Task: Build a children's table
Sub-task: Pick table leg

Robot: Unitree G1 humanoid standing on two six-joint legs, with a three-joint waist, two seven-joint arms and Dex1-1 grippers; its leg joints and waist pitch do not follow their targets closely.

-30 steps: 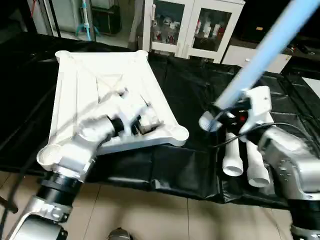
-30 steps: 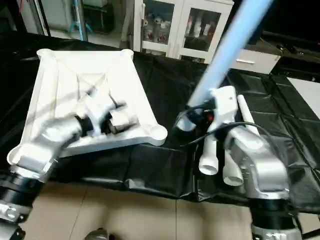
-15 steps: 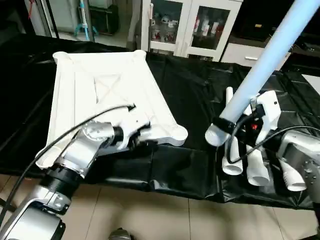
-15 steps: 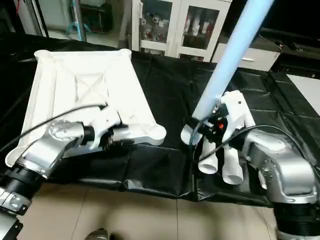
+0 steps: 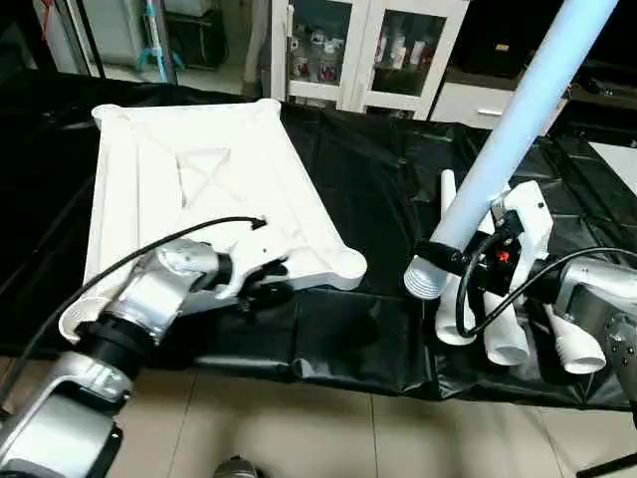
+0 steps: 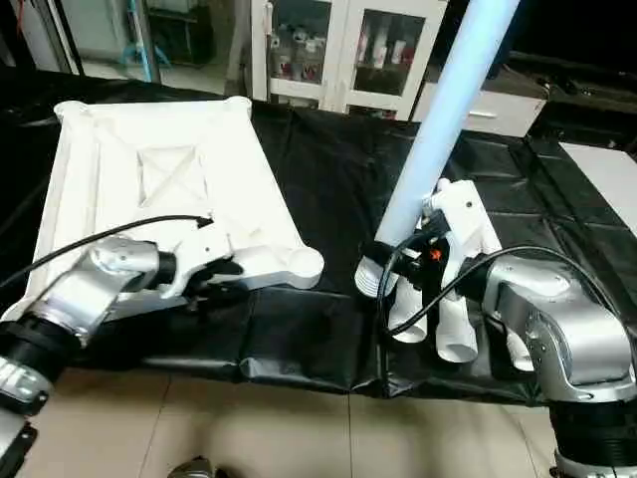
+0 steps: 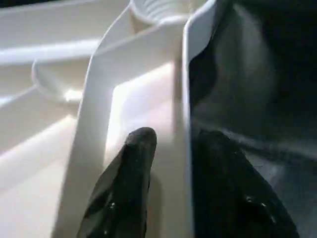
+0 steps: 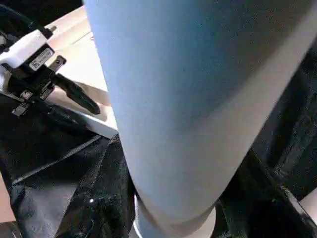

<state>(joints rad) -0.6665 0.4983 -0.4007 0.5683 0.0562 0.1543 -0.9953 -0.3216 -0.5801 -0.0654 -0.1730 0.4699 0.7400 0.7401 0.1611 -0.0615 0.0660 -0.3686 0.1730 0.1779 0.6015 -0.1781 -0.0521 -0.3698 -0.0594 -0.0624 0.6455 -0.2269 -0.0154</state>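
The children's table top (image 5: 199, 179) lies underside up on the left, its X ribs and round corner sockets (image 5: 343, 267) showing. My left gripper (image 5: 267, 291) is at its near edge, closing on the rim (image 7: 181, 99), one finger (image 7: 131, 188) inside and one outside. My right gripper (image 5: 468, 261) is shut on a leg (image 5: 518, 110) near its threaded end. That leg slants up and away, with its lower end (image 5: 423, 279) hanging to the right of the near corner socket. Three more legs (image 5: 503, 334) lie on the cloth under the right arm.
Black cloth (image 5: 378, 189) covers the big worktable, whose front edge runs just below both grippers, with tiled floor (image 5: 328, 428) in front. Glass-door cabinets (image 5: 368, 50) stand behind. A black cable (image 5: 149, 254) loops over my left forearm.
My left gripper slid from over the ribbed underside to the top's near edge and is closing on the rim. The right arm brought the held leg's lower end slightly down and steeper.
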